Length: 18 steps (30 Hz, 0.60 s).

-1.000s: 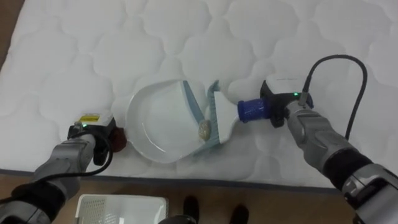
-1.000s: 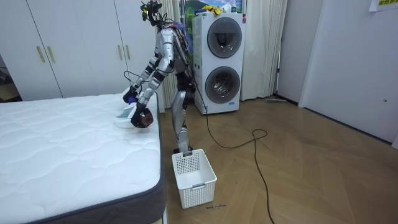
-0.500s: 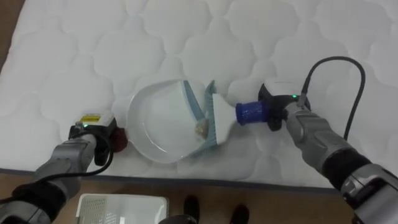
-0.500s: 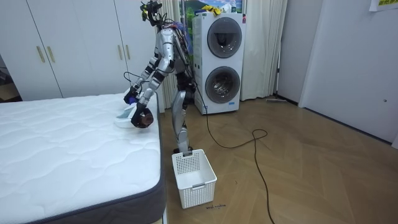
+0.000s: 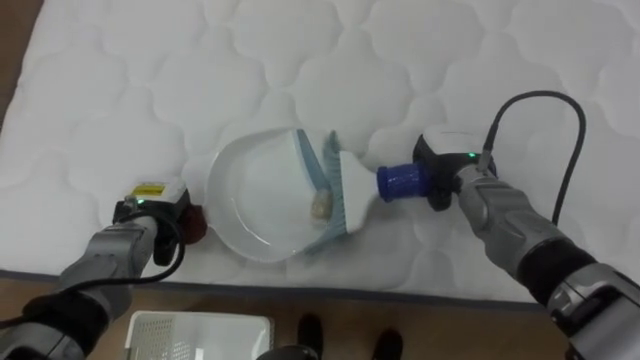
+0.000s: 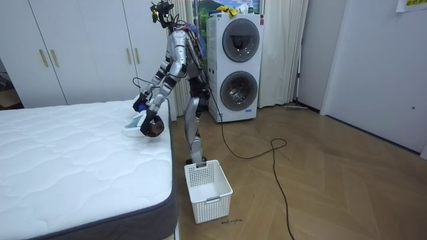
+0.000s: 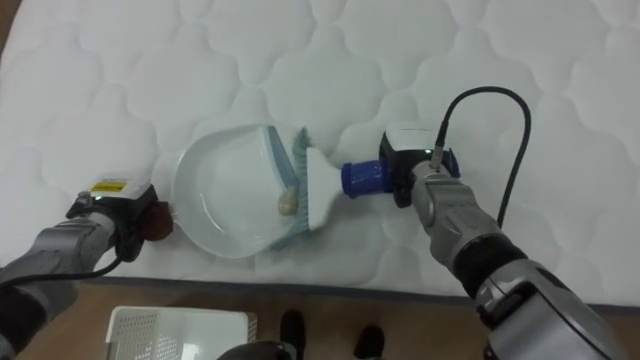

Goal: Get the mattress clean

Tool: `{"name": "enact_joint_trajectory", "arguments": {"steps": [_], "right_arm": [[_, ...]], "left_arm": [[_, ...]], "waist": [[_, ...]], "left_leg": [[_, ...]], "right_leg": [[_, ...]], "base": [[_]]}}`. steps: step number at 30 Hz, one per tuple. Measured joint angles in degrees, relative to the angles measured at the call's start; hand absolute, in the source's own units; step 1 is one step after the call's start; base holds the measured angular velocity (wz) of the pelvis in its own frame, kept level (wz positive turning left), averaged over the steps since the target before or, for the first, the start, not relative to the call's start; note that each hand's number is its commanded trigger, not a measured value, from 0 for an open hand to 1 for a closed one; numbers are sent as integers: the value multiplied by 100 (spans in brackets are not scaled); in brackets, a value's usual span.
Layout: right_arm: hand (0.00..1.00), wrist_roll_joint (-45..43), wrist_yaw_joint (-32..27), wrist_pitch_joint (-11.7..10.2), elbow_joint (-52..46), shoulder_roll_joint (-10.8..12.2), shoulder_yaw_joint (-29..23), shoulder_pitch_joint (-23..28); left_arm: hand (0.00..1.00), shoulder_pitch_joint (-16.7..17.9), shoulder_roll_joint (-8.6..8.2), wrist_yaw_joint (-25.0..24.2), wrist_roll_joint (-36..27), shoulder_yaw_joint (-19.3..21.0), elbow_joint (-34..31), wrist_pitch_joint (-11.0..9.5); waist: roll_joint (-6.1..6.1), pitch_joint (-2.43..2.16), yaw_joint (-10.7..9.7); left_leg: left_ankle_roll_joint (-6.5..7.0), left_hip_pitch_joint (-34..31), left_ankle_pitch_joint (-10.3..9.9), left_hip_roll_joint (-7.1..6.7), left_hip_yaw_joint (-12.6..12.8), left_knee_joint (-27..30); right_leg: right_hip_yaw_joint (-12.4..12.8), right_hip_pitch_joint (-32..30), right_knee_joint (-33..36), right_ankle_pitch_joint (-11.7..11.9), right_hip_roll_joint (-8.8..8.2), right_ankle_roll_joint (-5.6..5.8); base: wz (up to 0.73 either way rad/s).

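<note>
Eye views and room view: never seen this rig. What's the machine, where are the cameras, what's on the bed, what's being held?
The machine is a two-legged humanoid robot standing at the edge of a bed. The two eye views come from a stereo camera on its head, looking down. The room view comes from a camera standing a few metres off.

On the white quilted mattress lies a white dustpan with a small beige scrap in it. The left hand has its fingers round the dustpan's dark handle. The right hand grips a brush by its blue handle, with the bristles at the pan's mouth. A white basket stands on the floor by the robot's feet.
</note>
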Motion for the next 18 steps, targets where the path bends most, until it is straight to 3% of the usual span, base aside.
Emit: {"name": "enact_joint_trajectory", "arguments": {"steps": [4,11,18], "right_arm": [[100,-16,-1,-83,-270,30,2,0],[100,194,22,-470,-467,217,18,6],[100,424,26,-487,-517,204,15,38]], "left_arm": [[100,1,-7,-19,0,-1,0,-18],[100,0,-18,-6,-4,2,-1,-140],[100,19,-48,-1,-6,5,0,-197]], "waist": [[-1,0,3],[-2,0,19],[-6,-1,17]], "left_leg": [[0,-15,0,-7,0,-5],[14,-29,-2,-48,-9,0],[35,-37,5,-105,-6,5]], "right_leg": [[-5,-21,14,-3,-12,2],[1,-71,113,-40,-64,41],[16,-149,297,-110,-152,77]], "base": [[0],[3],[2]]}}
